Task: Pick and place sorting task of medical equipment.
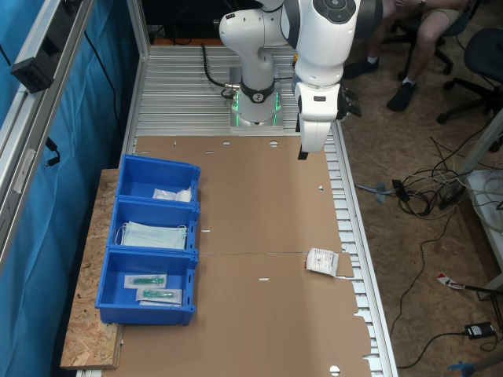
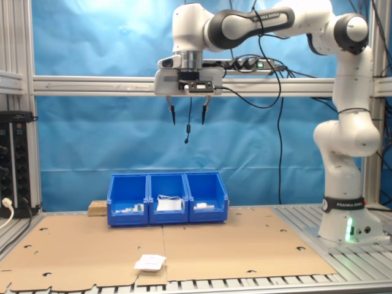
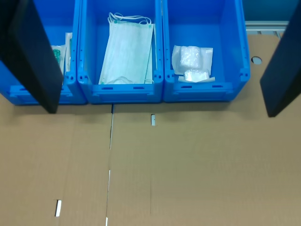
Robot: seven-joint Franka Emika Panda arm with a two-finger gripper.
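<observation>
Gripper [image 2: 188, 115] held high above the bench [image 1: 259, 196], fingers [image 2: 172, 114] spread apart and nothing carried. The white packet [image 1: 322, 261] is seen lying flat on the cardboard near the bench edge, at about 4 o'clock from the bench's middle in the first exterior view and at 7 o'clock in the second exterior view [image 2: 150, 263], well apart from the three blue bins [image 1: 151, 239]. The step in hand is judged to be the approach: the gripper is best brought over the packet, lowered straight, and closed across a raised edge or crease, since a thin flat sachet offers little to pinch. The packet looks crinkly, roughly square, with dark print. In the wrist view the bins are hard glossy plastic; pleated pale masks [image 3: 127, 49] are held in the middle one, soft white sealed packs [image 3: 192, 62] in a neighbouring one. The cardboard is matt brown, punched with small slots
</observation>
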